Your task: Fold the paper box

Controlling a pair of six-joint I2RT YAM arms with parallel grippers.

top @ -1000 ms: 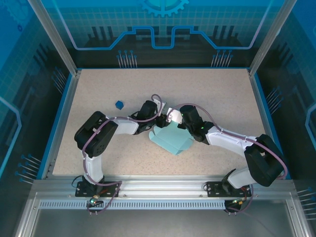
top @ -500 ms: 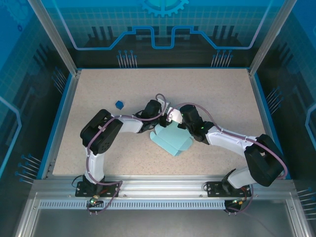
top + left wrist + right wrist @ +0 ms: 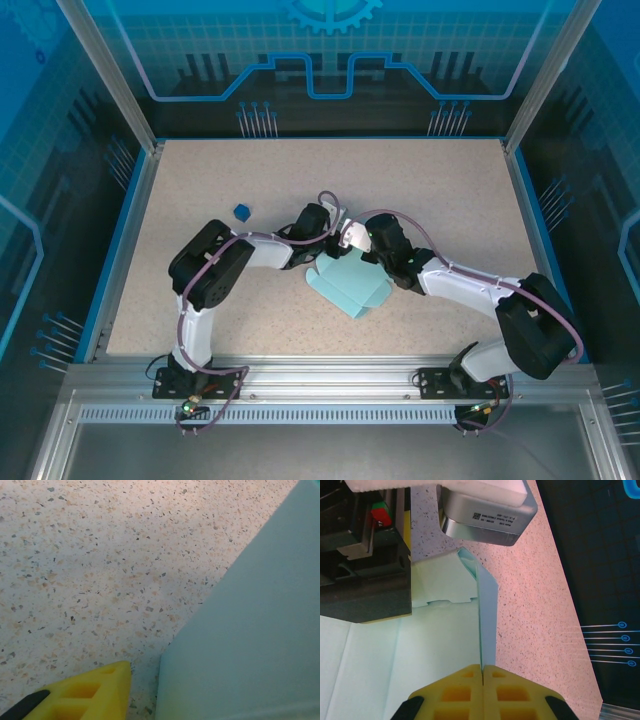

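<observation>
Box (image 3: 348,287): partly folded, walls not yet up, most folding left. Pinched at one raised flap by right pincer (image 3: 482,669); left pincer (image 3: 330,245) part open.

From above, left arm (image 3: 262,252) and right arm (image 3: 462,284) hide the far edge of the paper box (image 3: 350,290).

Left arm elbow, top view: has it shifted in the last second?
Yes. The left arm's elbow has swung rightward, away from the table's left blue rail and nearer the small dark blue object.
</observation>
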